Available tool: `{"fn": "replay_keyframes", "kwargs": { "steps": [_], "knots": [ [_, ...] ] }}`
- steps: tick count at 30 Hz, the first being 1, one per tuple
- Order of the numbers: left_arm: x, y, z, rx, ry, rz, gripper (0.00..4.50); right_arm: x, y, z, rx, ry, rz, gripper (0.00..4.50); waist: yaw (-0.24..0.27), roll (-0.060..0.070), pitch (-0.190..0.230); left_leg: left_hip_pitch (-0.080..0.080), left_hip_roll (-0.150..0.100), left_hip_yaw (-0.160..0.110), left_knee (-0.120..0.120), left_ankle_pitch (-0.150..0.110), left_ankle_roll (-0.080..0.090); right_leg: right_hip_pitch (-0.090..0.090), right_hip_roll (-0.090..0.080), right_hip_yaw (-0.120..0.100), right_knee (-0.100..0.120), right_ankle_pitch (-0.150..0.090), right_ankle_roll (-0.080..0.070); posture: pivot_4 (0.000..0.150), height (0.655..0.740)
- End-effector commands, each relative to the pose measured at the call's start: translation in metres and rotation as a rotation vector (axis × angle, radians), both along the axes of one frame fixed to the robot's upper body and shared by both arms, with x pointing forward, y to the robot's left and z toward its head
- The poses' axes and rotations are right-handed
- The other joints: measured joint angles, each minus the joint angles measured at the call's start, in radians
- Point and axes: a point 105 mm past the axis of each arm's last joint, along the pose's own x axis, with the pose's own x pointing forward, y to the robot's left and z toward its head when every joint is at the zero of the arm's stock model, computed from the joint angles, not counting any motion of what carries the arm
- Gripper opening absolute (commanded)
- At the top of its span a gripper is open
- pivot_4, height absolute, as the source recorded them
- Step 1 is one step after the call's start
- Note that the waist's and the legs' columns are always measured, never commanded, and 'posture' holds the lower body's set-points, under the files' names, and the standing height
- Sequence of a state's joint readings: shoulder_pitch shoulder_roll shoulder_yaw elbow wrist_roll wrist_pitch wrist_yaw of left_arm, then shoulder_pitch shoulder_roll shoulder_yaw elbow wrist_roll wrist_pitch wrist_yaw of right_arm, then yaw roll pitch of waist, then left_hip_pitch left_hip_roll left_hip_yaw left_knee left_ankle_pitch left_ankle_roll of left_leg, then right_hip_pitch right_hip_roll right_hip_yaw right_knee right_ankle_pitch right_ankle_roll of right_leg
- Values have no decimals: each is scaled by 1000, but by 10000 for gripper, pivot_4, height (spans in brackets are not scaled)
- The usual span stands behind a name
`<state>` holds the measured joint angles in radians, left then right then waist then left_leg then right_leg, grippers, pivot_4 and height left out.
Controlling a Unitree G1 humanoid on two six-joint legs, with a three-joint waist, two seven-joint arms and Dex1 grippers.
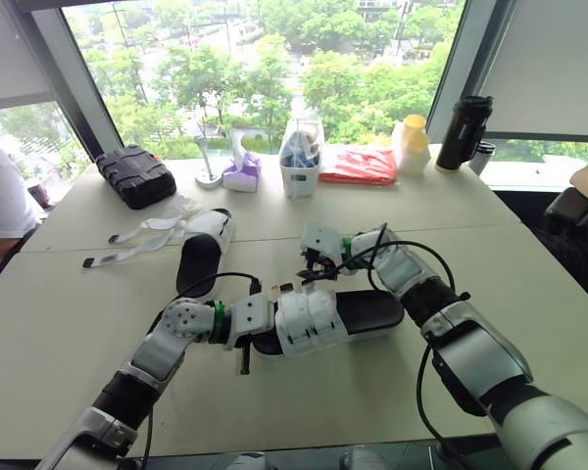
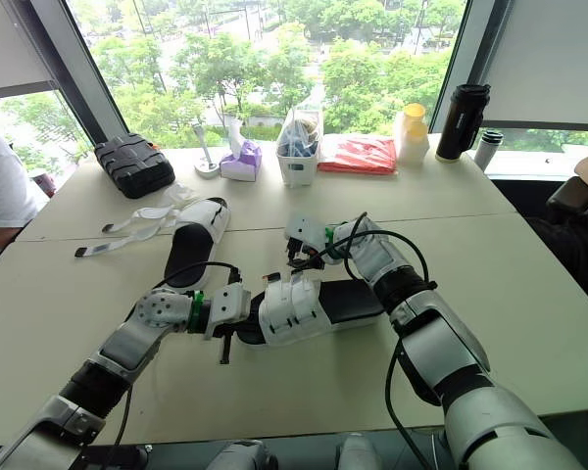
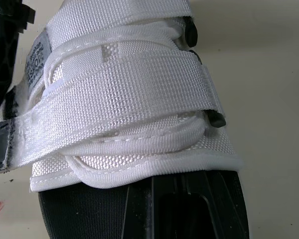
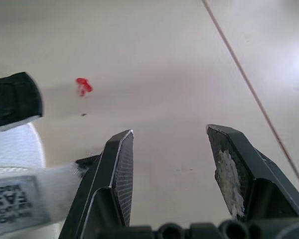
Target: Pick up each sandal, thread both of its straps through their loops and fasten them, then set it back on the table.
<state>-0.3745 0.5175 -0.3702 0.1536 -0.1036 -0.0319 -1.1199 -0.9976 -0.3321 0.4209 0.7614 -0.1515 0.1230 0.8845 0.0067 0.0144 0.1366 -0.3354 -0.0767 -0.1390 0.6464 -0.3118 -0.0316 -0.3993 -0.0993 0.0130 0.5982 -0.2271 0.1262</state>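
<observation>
the near sandal [image 1: 325,318] lies across the table [image 1: 529,294] well back from its front edge, about mid-width. it has a white sole and black footbed, and broad white woven straps [image 3: 124,94] wrapped over the forefoot. in my left wrist camera the straps lie flat, one over the other, above a stitched padded rim. i can't make out whether they're pressed fully down, and a labelled strap end is cut off at the side.

my left gripper [image 1: 251,349] sits against the strapped end of that sandal, and i cannot tell whether its fingers are apart or together. my right gripper [image 4: 168,133] hangs just behind the sandal with its fingers spread and nothing between them, over bare tabletop with a small red mark [image 4: 82,85].

further back, toward the left edge, the second sandal [image 1: 204,253] lies with its white straps [image 1: 142,240] loose and splayed on the table.

along the far edge stand a black case [image 1: 135,176], a purple tissue box [image 1: 241,176], a white caddy [image 1: 300,162], a red bag [image 1: 359,166], a yellow-capped bottle [image 1: 412,145] and a black flask [image 1: 463,132]. a person's white sleeve [image 1: 0,206] is cut off at the left.
</observation>
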Motion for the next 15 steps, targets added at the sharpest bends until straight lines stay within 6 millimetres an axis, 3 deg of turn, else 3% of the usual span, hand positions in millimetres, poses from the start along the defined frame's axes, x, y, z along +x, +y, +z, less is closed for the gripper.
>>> {"fn": "replay_keyframes", "kwargs": {
  "steps": [1,3,6,9,15],
  "knots": [
    [-32,25,-80,259,247,30,0,10,-12,67,126,-199,10,24778,2,0,0,0,0,0,0,0,0,0,0,0,0,0,0,1500,7400],
    [-28,26,-77,250,232,40,0,4,-31,78,104,-298,36,24778,7,0,1,-1,0,0,0,0,0,0,0,0,0,0,0,1500,7400],
    [-22,28,-70,232,203,56,0,-9,-47,78,59,-390,86,24778,4,-1,0,-2,0,0,0,0,0,2,0,0,-2,0,1,1500,7400],
    [-9,31,-49,186,146,85,0,-29,-69,70,0,-466,131,24778,2,-3,1,-2,0,0,-1,0,0,3,0,0,-2,-1,1,1500,7400],
    [-3,43,-6,95,87,126,0,-58,-90,55,-117,-590,239,24778,-25,-4,21,-4,2,3,-1,0,0,-2,1,2,0,-1,1,1500,7400]
  ]
}}
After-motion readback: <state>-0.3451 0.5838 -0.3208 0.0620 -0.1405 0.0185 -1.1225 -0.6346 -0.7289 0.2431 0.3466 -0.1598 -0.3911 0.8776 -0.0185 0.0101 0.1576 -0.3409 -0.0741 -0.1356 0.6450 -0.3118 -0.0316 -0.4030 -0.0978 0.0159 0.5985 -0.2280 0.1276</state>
